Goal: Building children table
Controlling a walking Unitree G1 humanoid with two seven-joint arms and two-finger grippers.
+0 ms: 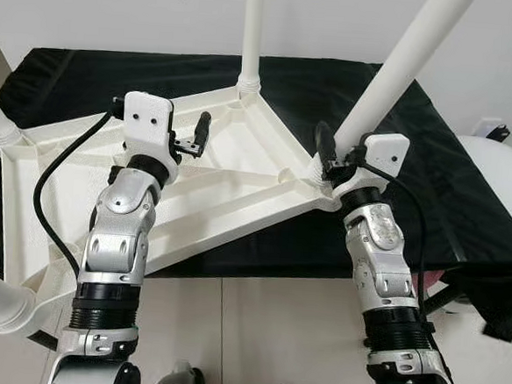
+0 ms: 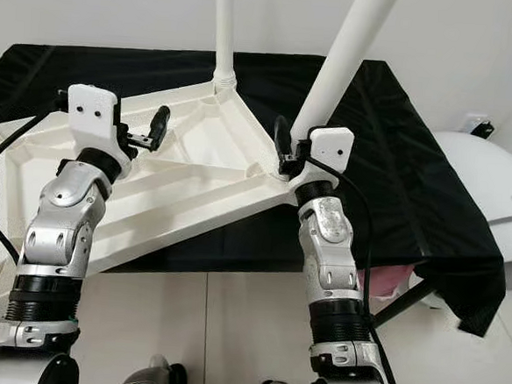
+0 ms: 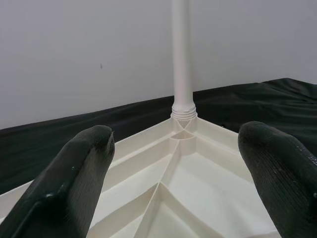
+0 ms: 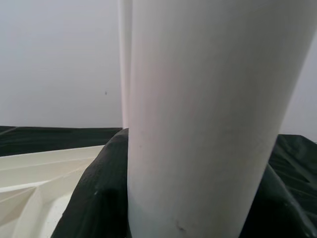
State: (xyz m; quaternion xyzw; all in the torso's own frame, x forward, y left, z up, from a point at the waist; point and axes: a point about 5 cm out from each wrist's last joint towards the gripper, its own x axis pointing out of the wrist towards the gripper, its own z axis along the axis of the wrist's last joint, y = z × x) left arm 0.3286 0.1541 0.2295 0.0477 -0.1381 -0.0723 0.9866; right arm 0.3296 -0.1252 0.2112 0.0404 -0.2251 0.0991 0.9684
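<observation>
Clearly we have the white plastic tabletop [image 1: 194,196] lying upside down on the black-draped desk [image 1: 401,132], its ribbed underside up and its near corner hanging past the desk's front edge. Our right pincer [image 1: 329,153] is clamped around the base of the right leg [image 1: 396,70], just above its socket at the tabletop's right corner. Our left pincer [image 1: 197,135] hovers over the ribs with fingers [image 3: 74,173] spread apart, holding nothing, aimed toward the far leg [image 1: 252,34] standing in the far corner. Two more legs sit at the left corners.

We judge the whole piece light, hollow and stiff, but smooth and slippery. The legs seem best held low, near the threaded collar; the tabletop, by a rib or rim.
</observation>
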